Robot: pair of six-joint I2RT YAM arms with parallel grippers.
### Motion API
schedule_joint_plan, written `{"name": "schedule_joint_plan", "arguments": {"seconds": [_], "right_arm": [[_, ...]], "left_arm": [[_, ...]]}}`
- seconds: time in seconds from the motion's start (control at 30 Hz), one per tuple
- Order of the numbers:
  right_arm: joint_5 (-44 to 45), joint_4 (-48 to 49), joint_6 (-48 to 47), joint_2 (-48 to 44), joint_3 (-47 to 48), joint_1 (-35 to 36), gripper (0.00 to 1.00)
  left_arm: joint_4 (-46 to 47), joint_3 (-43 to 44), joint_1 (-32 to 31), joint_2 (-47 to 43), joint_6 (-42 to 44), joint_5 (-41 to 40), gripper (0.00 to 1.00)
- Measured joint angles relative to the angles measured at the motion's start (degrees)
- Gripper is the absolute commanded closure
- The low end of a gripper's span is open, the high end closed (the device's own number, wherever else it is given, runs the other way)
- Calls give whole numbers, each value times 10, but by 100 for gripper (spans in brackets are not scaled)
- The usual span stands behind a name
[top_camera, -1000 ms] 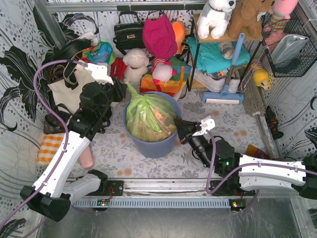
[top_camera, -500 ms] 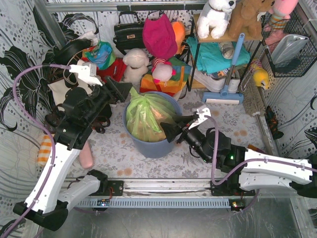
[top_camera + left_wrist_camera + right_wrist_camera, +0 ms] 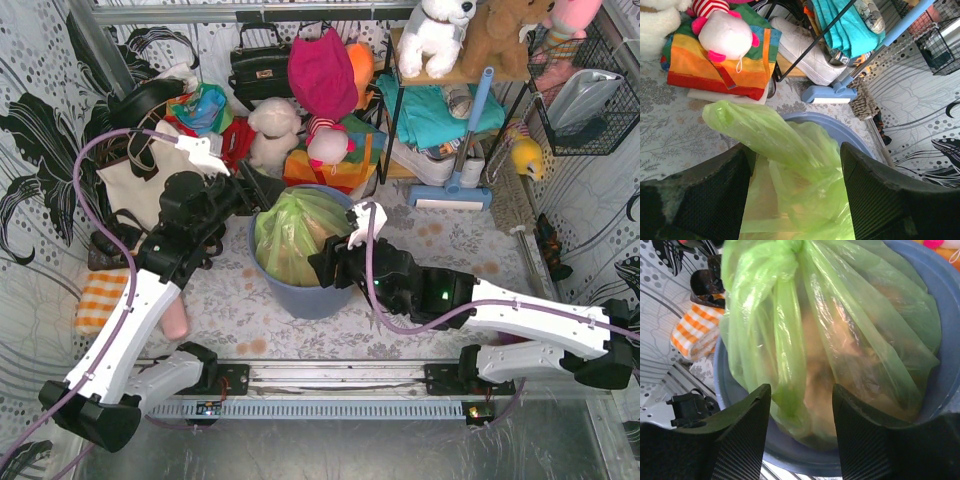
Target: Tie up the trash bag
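The lime-green trash bag (image 3: 295, 235) sits in a blue-grey round bin (image 3: 312, 295), with tan paper showing through it. My left gripper (image 3: 263, 192) is at the bag's upper left edge. In the left wrist view it (image 3: 795, 167) stands open, with loose green plastic (image 3: 790, 145) and a twisted tail lying between the fingers, unclamped. My right gripper (image 3: 332, 264) hovers at the bin's near right rim. In the right wrist view it (image 3: 801, 407) is open, facing the bag's side (image 3: 840, 315) just above the bin's rim (image 3: 940, 300), holding nothing.
A cream tote bag (image 3: 140, 175) stands left of the bin, behind my left arm. Plush toys (image 3: 275, 130) and a rainbow cloth (image 3: 320, 168) crowd the back. A shelf rack with a blue mop (image 3: 465, 130) is at the back right. An orange checked cloth (image 3: 100, 300) lies at left.
Both grippers have opened. My right arm has swung left and forward to the bin's near rim. My left gripper pulled back, then returned to the bag's top.
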Motion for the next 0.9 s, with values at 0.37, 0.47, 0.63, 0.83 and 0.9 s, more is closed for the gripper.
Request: {"name": "schedule_joint_plan", "arguments": {"seconds": [0.37,0.47,0.63,0.83,0.9], "right_arm": [[-51,-17,18,16,0,-42,61],[-55,-11,16,27,0,-47,61],[-57,2,3,42,2,-53,86],[-37,3,-9,56,18,-58,100],[-23,3,-10,55,19,-58,100]], "left_arm": [[22,-2,4,4,1,1,25],[22,-2,5,4,2,1,25],[25,-2,10,5,4,1,25],[31,-2,11,10,12,-1,26],[31,-2,11,10,16,-6,26]]}}
